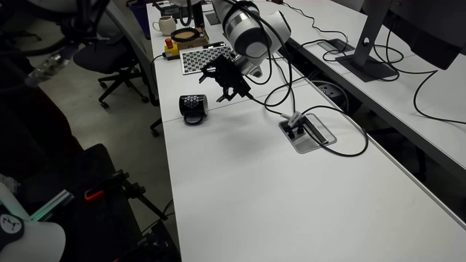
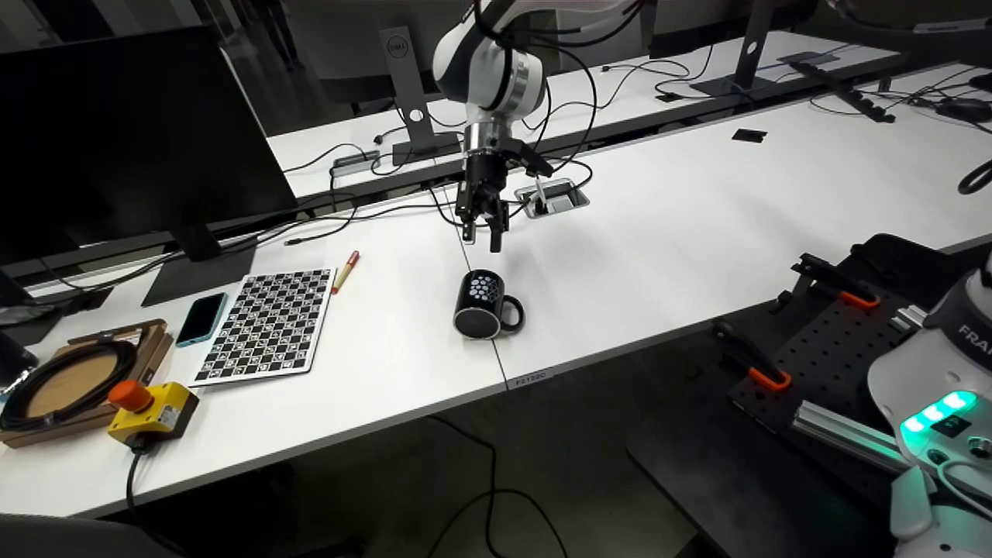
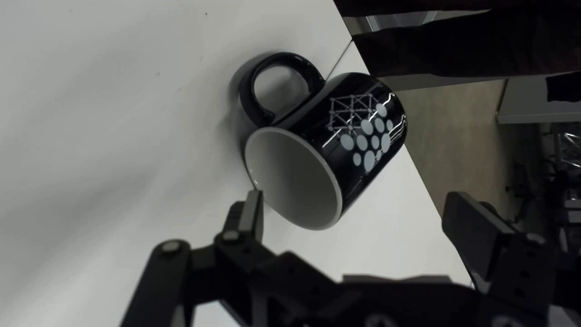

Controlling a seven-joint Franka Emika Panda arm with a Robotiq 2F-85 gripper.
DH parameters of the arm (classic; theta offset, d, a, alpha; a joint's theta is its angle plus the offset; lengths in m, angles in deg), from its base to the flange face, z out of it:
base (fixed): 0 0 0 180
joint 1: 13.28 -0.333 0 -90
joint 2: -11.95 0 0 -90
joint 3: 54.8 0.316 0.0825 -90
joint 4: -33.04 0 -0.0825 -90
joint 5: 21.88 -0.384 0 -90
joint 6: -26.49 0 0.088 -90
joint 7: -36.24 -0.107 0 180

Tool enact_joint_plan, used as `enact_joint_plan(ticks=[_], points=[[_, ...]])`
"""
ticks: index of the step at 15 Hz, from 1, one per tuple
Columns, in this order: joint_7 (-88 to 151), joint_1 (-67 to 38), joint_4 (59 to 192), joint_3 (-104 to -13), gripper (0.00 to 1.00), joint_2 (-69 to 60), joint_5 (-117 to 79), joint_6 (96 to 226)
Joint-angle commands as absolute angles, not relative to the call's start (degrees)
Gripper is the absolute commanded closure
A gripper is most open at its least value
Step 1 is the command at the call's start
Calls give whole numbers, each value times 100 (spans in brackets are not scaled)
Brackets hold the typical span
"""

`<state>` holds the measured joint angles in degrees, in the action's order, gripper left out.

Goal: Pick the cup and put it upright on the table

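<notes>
On table [image 1: 269, 182] | cup [image 1: 192, 104] on its side | gripper [image 1: 210, 90] spread, nearby

The white arm [image 1: 251, 38] reaches in from the top edge in both exterior views, bent downward near the upper middle of the frame. In an exterior view its silver wrist [image 2: 487, 138] hangs almost plumb, and the black gripper [image 2: 482, 242] under it points down the frame. In an exterior view the fingertips [image 1: 221, 98] slant toward the lower left. In the wrist view the fingers [image 3: 476, 231] stand well apart, one left of centre, one at lower right. The base [image 2: 903, 372], green lights [image 2: 936, 414] glowing, stands lower right in an exterior view
</notes>
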<state>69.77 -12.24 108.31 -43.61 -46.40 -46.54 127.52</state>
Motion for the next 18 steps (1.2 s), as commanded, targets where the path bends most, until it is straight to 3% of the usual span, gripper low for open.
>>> enact_joint_plan(ticks=[1,18], points=[[6759,-1171,10189,-4211,0,-5073,-4474,12385],[6557,-1161,9137,-4019,0,-5824,-4511,11448]])
